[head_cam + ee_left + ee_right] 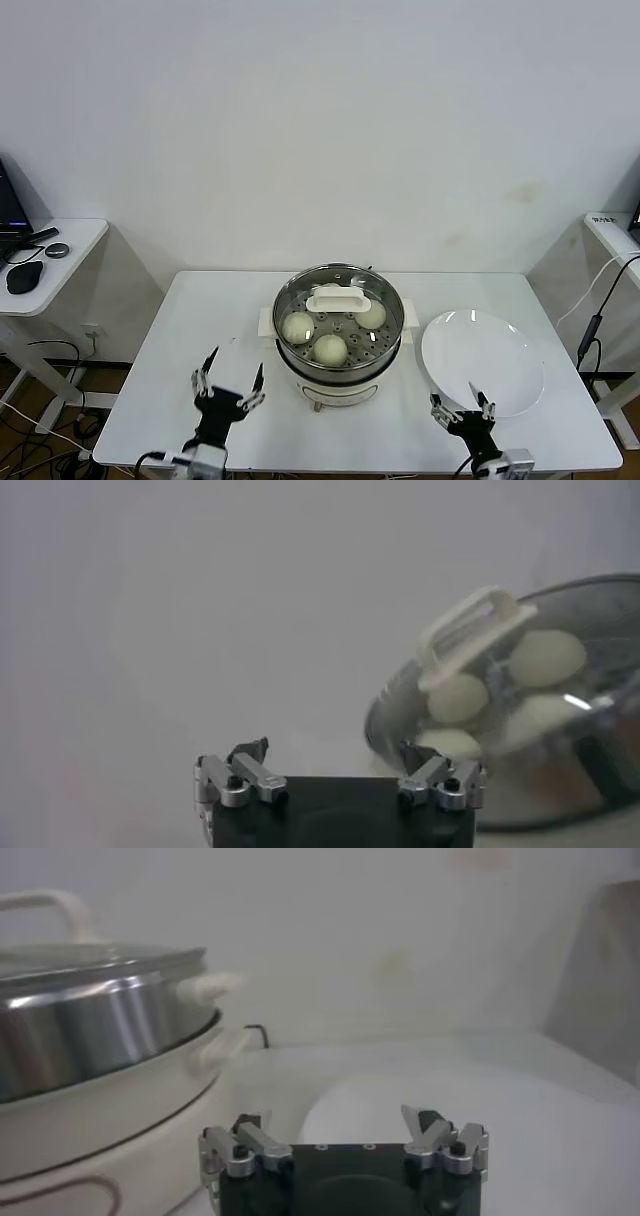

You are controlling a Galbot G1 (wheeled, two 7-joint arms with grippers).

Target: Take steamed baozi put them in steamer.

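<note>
Apparently done loading: baozi (330, 349) sit in the steamer (338, 372) under its glass lid (338, 298), plate (482, 362) at three o'clock bare; my left claw (228, 385) and right claw (462, 406) hover wide, empty; next, just retreat.

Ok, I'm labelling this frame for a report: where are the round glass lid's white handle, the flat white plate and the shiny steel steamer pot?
Round glass lid's white handle (338, 298): head view, middle of the handle.
Flat white plate (490, 350): head view, bare centre.
Shiny steel steamer pot (90, 1043): right wrist view, outer wall.
</note>
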